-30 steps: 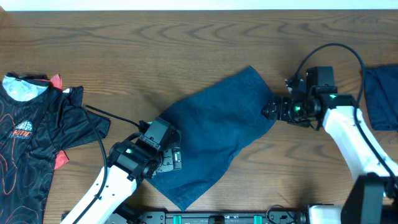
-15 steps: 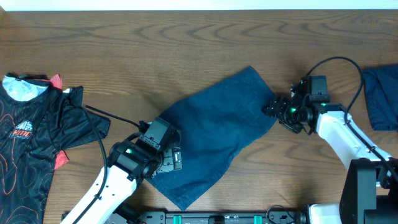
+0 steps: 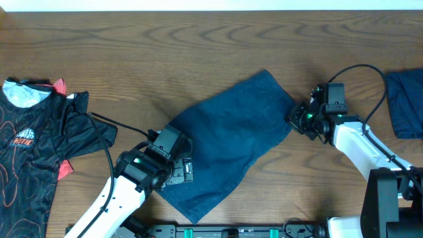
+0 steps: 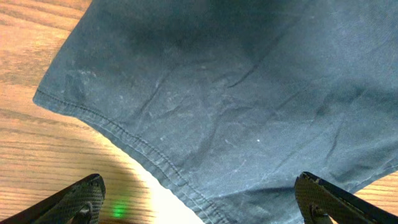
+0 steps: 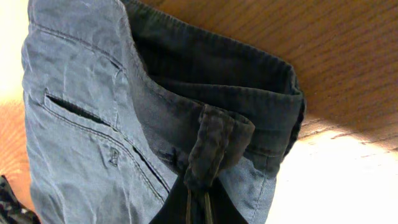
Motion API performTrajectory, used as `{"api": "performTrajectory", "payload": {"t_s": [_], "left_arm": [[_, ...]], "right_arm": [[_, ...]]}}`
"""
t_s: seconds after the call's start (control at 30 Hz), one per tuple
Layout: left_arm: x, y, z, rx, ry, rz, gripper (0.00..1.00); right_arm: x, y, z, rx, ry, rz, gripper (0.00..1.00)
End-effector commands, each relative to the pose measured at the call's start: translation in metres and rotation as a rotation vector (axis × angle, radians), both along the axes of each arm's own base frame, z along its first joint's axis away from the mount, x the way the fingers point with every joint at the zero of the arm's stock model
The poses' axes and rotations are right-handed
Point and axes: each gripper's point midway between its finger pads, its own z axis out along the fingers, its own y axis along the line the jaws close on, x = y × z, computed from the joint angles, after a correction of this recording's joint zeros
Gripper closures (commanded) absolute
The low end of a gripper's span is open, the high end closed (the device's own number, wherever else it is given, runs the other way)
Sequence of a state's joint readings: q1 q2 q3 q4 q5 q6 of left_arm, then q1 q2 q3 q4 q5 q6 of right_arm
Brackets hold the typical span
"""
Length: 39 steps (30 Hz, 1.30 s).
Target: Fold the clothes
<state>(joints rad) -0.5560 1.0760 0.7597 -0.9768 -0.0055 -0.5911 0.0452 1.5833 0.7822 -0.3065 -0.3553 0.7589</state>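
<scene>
A dark navy garment (image 3: pixel 231 142) lies spread diagonally across the middle of the wooden table. Its hemmed edge (image 4: pixel 155 155) runs between the fingers of my left gripper (image 3: pixel 182 168), which hangs open just above the lower left side. In the left wrist view the left gripper (image 4: pixel 200 191) has nothing held between its wide-apart fingertips (image 4: pixel 87 193). My right gripper (image 3: pixel 294 118) is at the garment's right corner. In the right wrist view the right gripper (image 5: pixel 198 202) is shut on a bunched fold of the fabric (image 5: pixel 211 143), beside a slit pocket (image 5: pixel 74 109).
A black shirt with a red pattern (image 3: pixel 39 145) lies at the table's left end. Another dark blue piece of cloth (image 3: pixel 404 102) sits at the right edge. A black cable (image 3: pixel 119 123) crosses the wood by the left arm.
The right gripper has closed on the garment's right corner, and its arm has swung lower and nearer. The left arm and the cloth's lie have not changed.
</scene>
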Motion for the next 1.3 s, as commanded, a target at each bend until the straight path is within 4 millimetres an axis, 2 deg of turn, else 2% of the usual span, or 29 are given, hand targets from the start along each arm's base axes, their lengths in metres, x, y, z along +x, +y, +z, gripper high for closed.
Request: {"api": "performTrajectory", "payload": {"t_s": [0.0,0.07,0.13,0.23,0.5,0.6,0.67,0.73,0.83,1.0,1.27], "left_arm": [[-0.004,-0.003,0.0,-0.029,0.02,0.013,0.01],[-0.012,-0.011,-0.001,-0.076,0.059,0.001,0.0],[-0.021,-0.017,-0.005,-0.114,0.105,-0.008,0.03],[-0.034,-0.014,-0.011,-0.104,0.158,-0.014,0.09],[-0.08,-0.008,-0.024,-0.015,0.288,-0.069,0.08],[-0.082,-0.024,-0.027,-0.045,0.26,-0.114,0.08],[-0.083,-0.05,-0.025,-0.131,0.242,-0.175,0.08],[-0.087,-0.068,-0.023,-0.175,0.224,-0.209,0.08],[-0.091,-0.078,-0.024,-0.175,0.202,-0.235,0.07],[-0.1,-0.078,-0.029,-0.138,0.212,-0.227,0.07],[-0.115,-0.066,-0.055,-0.085,0.254,-0.229,0.07]], "right_arm": [[0.0,0.0,-0.004,-0.008,0.009,-0.02,0.99],[0.001,-0.001,-0.004,-0.012,0.007,-0.026,0.99],[0.001,-0.002,-0.004,-0.015,0.005,-0.032,0.99],[0.003,-0.003,-0.003,-0.017,0.0,-0.036,0.99],[0.003,-0.003,-0.003,-0.019,-0.001,-0.037,0.99],[0.003,-0.003,-0.003,-0.019,-0.001,-0.037,0.99],[0.003,-0.003,-0.003,-0.019,-0.001,-0.037,0.99],[0.003,-0.003,-0.003,-0.018,-0.001,-0.036,0.99],[0.003,-0.002,-0.003,-0.012,0.0,-0.033,0.99],[0.002,-0.002,-0.003,-0.012,0.0,-0.033,0.99],[0.002,0.001,-0.002,0.002,0.001,-0.025,0.99]]}}
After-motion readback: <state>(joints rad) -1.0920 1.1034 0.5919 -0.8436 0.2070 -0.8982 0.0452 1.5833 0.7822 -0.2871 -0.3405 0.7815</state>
